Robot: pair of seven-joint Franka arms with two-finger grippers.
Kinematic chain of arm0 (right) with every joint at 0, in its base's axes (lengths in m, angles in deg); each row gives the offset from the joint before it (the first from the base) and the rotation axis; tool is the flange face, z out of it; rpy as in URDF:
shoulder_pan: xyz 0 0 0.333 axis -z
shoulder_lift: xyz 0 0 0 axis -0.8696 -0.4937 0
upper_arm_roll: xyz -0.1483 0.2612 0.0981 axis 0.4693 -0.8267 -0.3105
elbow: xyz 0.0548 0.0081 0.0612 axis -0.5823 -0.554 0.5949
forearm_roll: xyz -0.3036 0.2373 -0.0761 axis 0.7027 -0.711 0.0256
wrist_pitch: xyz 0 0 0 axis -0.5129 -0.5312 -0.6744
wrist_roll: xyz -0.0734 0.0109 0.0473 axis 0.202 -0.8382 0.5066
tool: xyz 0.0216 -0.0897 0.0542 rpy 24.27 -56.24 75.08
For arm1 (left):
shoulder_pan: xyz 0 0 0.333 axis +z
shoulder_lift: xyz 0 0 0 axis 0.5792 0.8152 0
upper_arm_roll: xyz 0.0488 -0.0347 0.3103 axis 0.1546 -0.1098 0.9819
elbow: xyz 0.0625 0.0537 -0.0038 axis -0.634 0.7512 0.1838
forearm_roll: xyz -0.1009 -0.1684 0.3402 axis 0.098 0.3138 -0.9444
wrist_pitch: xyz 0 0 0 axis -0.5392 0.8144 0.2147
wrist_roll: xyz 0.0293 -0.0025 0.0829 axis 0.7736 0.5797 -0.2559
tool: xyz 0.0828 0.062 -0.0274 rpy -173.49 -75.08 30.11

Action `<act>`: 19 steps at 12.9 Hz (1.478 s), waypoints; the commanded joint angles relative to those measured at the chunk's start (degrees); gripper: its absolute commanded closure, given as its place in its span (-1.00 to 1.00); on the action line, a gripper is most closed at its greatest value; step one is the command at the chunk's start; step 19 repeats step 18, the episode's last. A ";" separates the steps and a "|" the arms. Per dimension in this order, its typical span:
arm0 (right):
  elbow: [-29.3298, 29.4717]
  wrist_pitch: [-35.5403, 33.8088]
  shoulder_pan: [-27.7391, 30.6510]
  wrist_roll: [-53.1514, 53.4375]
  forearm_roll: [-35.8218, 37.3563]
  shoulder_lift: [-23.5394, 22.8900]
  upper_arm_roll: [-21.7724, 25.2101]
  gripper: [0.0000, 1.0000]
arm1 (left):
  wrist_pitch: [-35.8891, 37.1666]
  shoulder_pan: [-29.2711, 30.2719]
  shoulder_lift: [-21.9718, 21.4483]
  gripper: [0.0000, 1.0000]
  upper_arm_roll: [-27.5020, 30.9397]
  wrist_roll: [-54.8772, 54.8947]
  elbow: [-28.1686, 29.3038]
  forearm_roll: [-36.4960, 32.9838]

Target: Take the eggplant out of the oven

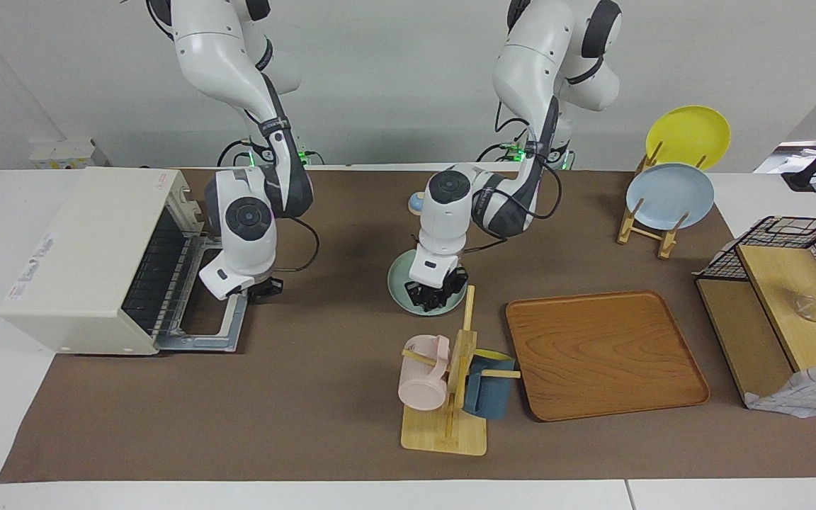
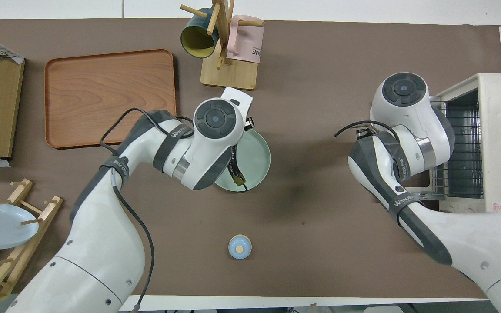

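The off-white oven (image 1: 96,248) stands at the right arm's end of the table with its glass door (image 1: 213,312) dropped open; it also shows in the overhead view (image 2: 498,139). Its wire rack (image 2: 461,143) looks bare. The dark eggplant lies on the pale green plate (image 1: 399,282), outside the oven. Only its stem end (image 2: 237,177) shows in the overhead view, because the left hand covers the rest. My left gripper (image 1: 436,296) is down on the plate (image 2: 257,152) at the eggplant. My right gripper (image 1: 265,287) is low at the open door's handle edge.
A mug rack (image 1: 450,382) with a pink and a blue mug stands just farther from the robots than the plate. A wooden tray (image 1: 603,354) lies beside it. A small blue knob (image 2: 239,246) sits nearer to the robots. A plate rack (image 1: 666,195) and a wire-basket shelf (image 1: 783,297) are at the left arm's end.
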State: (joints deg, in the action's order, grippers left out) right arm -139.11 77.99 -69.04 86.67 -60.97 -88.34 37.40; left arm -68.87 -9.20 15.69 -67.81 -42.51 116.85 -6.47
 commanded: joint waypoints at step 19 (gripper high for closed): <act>25.08 -37.49 17.59 -24.15 -17.09 17.48 -0.14 -1.00 | 38.89 32.19 -26.88 -1.00 1.06 49.20 -7.76 -2.42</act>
